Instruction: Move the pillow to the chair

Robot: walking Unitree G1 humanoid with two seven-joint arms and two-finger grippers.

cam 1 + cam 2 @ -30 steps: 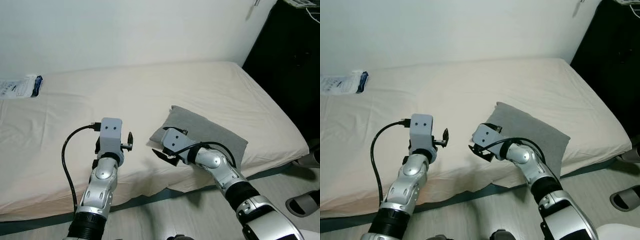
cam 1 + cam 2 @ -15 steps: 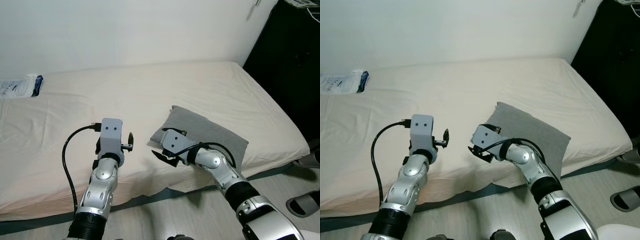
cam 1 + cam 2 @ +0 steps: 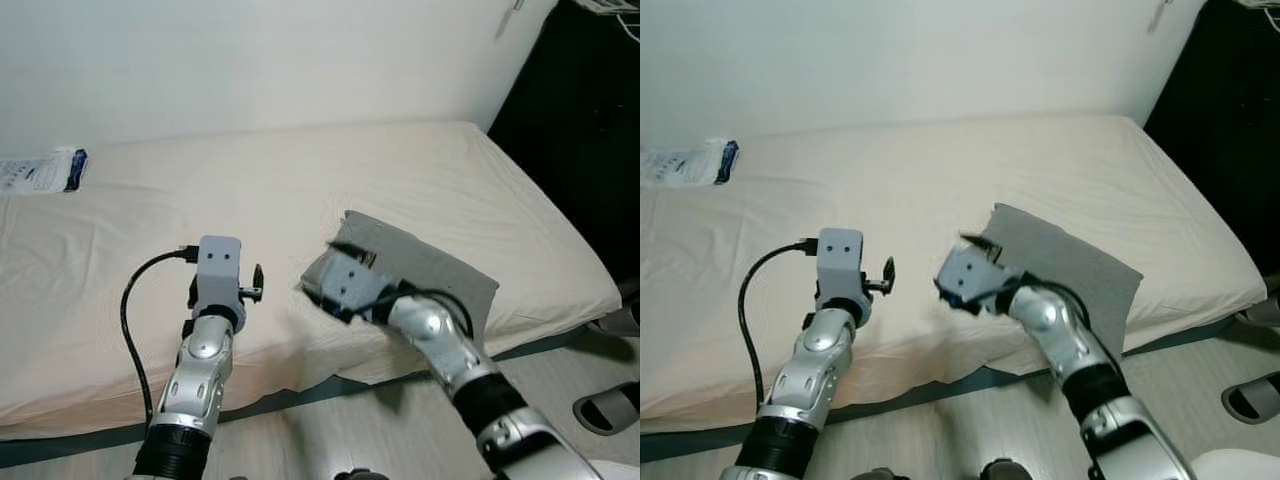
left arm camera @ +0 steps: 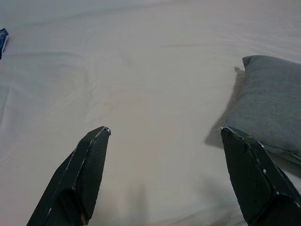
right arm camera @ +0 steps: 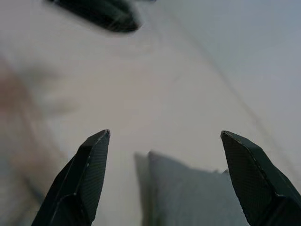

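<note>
**Both grippers spread over bed, pillow not held**

Pillow (image 3: 425,265): grey, lies flat on the bed (image 3: 150,220) near its front edge, on the robot's right half, one corner pointing toward the wall (image 3: 250,60). Nothing is gripping it.

R gripper (image 5: 164,181): fingers spread wide, holding nothing. In the head views the R wrist sits just over the pillow's near-left corner, blurred, so exact contact can't be told. R wrist view looks past both black fingers at the pillow's corner between them, w/ bed sheet beyond; a dark blurred shape (image 5: 106,14) at the far edge, can't tell what it is.

L gripper (image 4: 164,176): fingers also released, wide apart, empty. L arm raised over the bed's front part, well left of the pillow, w/ a black cable (image 3: 135,320) looping from the wrist block. L wrist view shows bare sheet between the fingers, pillow off to one side, just beyond one fingertip.

Other: white packet w/ blue end (image 3: 45,172) at the bed's far left by the wall; print on it too small to read. Dark furniture (image 3: 590,130) stands at the bed's right end. Grey slipper (image 3: 605,410) on the floor (image 3: 400,430) at lower right. No readable brands or labels anywhere.
</note>
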